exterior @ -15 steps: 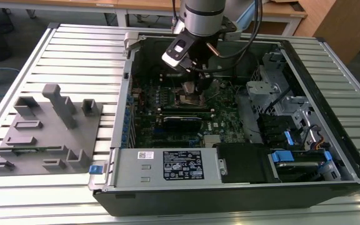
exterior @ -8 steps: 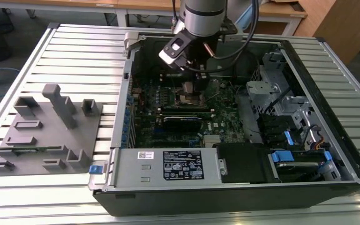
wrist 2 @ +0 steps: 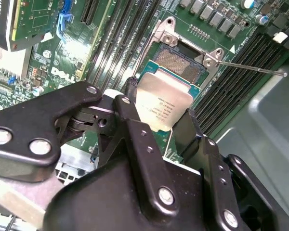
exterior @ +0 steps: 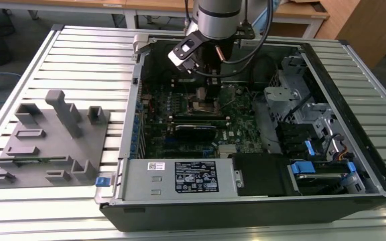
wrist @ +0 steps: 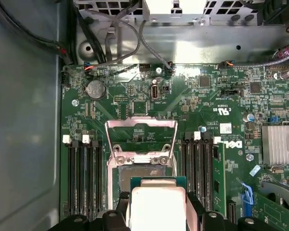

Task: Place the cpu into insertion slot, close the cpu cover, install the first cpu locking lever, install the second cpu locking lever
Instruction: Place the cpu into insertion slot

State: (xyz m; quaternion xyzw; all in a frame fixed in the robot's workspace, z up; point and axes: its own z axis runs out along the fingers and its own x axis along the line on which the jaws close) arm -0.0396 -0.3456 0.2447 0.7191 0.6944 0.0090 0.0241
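Well off on the exterior view's left of the gripper, a grey plastic fixture block with upright posts and pockets [exterior: 49,140] lies on the ribbed silvery metal table [exterior: 79,55]; nearer the gripper, the open black and grey computer case [exterior: 247,213] lies on its side on that table, with the green motherboard [exterior: 156,143] as its floor; the silvery robot arm [exterior: 216,17] comes down into the case, and its black two-fingered gripper [exterior: 211,88] hangs just above the middle of the board; a long black expansion card [exterior: 194,131] stands in the board near the gripper, between it and the labelled grey power supply box [exterior: 179,178]; well apart on the exterior view's right of the gripper sit grey drive cages with blue tabs [exterior: 310,168].

In the second wrist view the black fingers [wrist 2: 135,125] are clamped on opposite edges of the cpu [wrist 2: 164,98], a small flat square chip with a dull silvery metal top and a green rim; the chip is held clear of the board, not seated; just beyond the fingertips lies the insertion slot [wrist 2: 180,62], a small square dark socket ringed by a silvery metal frame, its pin field uncovered; a thin silvery wire locking lever [wrist 2: 250,67] runs out from one socket corner over the long black memory slots [wrist 2: 241,86].

In the first wrist view the cpu cover [wrist: 140,123], a thin square silvery frame plate with a large cut-out, stands swung open on the far side of the socket from the gripper; a round silvery coin battery [wrist: 95,89] sits farther beyond.
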